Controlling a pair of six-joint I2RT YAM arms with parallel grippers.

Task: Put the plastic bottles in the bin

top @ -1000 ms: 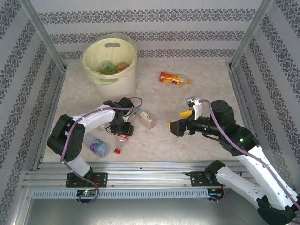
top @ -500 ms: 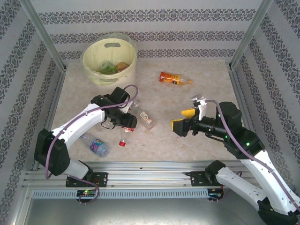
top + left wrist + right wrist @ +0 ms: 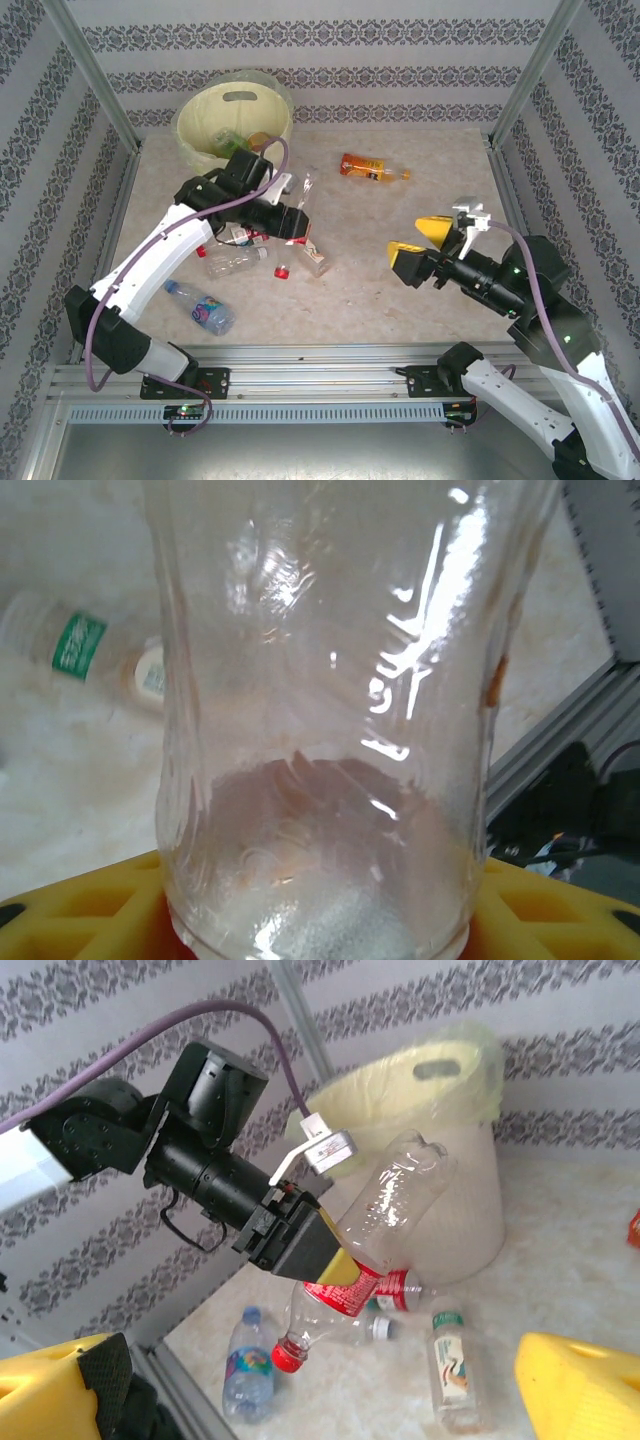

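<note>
left gripper (image 3: 296, 222) clamps 1 clear bottle (image 3: 320, 680) by its middle, short of the bin (image 3: 215, 105); the slick plastic could slip out. right gripper (image 3: 420, 243) gapes empty.

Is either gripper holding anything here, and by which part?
The left gripper grips a clear plastic bottle around its middle, with both ends jutting out past the jaws. The right gripper is open and empty.

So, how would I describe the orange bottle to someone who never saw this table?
From the pale-yellow bin at the far left, look right along the far side. The orange bottle lies there alone on its side; the other loose bottles cluster by the left arm.
</note>
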